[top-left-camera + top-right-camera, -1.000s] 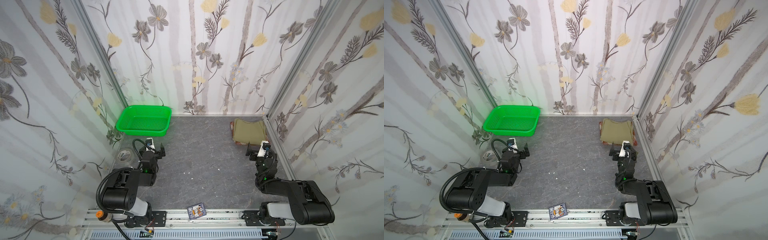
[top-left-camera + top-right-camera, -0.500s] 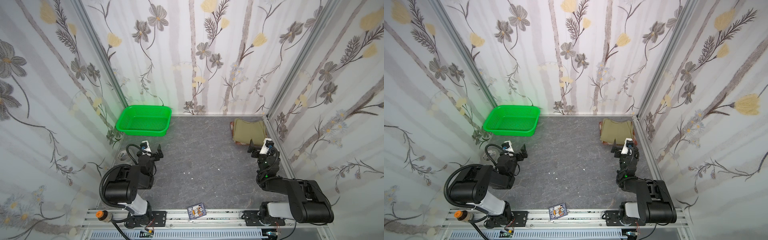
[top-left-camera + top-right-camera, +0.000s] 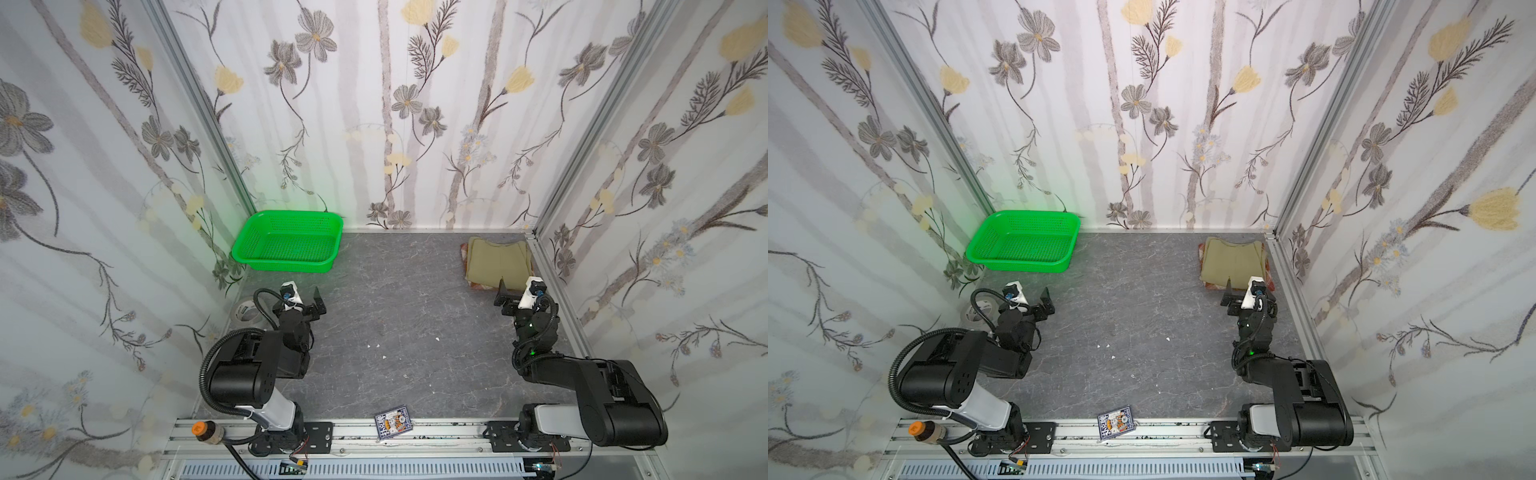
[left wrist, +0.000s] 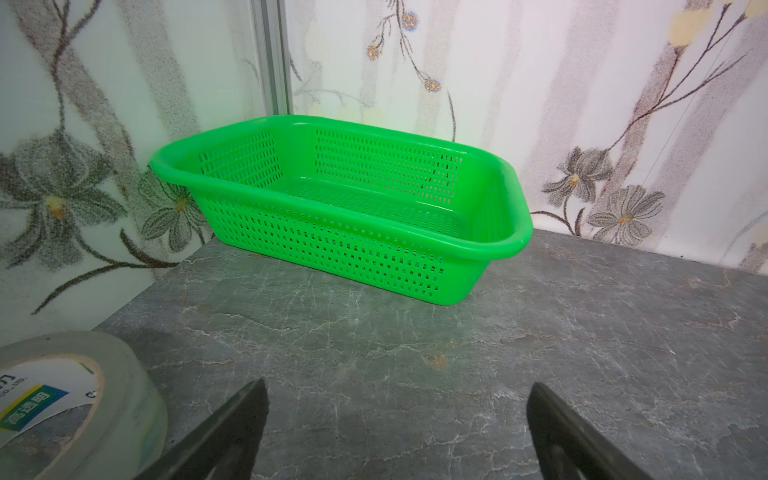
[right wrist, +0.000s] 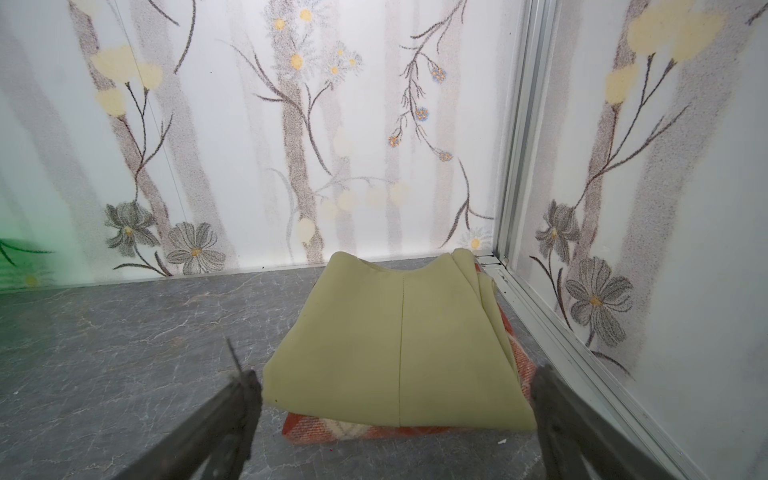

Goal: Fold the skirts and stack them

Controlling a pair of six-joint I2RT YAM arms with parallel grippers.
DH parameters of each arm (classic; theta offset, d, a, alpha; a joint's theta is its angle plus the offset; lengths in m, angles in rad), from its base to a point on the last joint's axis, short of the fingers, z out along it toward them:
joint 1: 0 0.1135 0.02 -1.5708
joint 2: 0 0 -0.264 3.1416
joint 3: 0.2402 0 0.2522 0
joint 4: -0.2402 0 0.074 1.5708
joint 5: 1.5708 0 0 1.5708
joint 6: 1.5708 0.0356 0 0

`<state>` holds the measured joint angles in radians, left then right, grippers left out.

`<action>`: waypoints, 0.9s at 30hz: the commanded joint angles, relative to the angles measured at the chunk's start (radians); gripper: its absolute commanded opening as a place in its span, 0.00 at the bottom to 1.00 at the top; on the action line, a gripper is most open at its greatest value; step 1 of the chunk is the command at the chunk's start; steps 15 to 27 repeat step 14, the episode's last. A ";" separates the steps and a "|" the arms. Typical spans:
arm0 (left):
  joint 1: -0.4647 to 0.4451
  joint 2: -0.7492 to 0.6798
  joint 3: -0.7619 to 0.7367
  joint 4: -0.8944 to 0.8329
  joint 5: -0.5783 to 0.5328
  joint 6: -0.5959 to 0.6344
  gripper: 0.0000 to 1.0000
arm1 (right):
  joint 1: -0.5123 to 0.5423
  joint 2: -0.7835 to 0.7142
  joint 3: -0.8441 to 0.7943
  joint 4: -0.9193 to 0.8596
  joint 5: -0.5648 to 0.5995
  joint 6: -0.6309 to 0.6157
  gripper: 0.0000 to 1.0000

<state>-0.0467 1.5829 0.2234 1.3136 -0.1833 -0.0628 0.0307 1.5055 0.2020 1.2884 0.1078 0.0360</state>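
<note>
The right gripper [image 5: 395,376] sits well above the grey stone-patterned table [image 3: 395,311] with its jaws spread as wide as they go and nothing between them. Its dark fingers [image 5: 232,399] frame the near edge of the stack of skirts. Both tips are clear of the cloth. In that stack the khaki skirt [image 5: 399,332] lies folded flat on top of the plaid skirt [image 5: 332,430], whose red and cream edge shows beneath it at the near side and along the wall side. In both top views the stack rests in the far right corner of the table, just beside the aluminium rail of the right wall and near the back wall. The left gripper [image 4: 397,399] is on the opposite side, also above the table, its jaws equally wide apart and holding nothing. It faces the green perforated basket [image 4: 332,245], which stands in the far left corner, apart from the fingertips. A roll of clear tape [image 4: 124,395] lies flat just beside the gripper, against the left wall. A few white crumbs [image 3: 376,345] dot the middle of the table, and a small printed card [image 3: 392,423] lies on the front rail between the two arm bases.
</note>
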 commanded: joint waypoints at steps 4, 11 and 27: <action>0.001 0.002 0.005 0.043 -0.015 -0.009 1.00 | 0.000 0.002 0.002 0.014 0.000 -0.008 1.00; 0.000 0.002 0.006 0.044 -0.015 -0.009 1.00 | 0.000 0.006 0.012 0.002 0.000 -0.007 1.00; 0.001 0.002 0.006 0.044 -0.015 -0.007 1.00 | 0.000 0.002 0.006 0.004 0.001 -0.007 1.00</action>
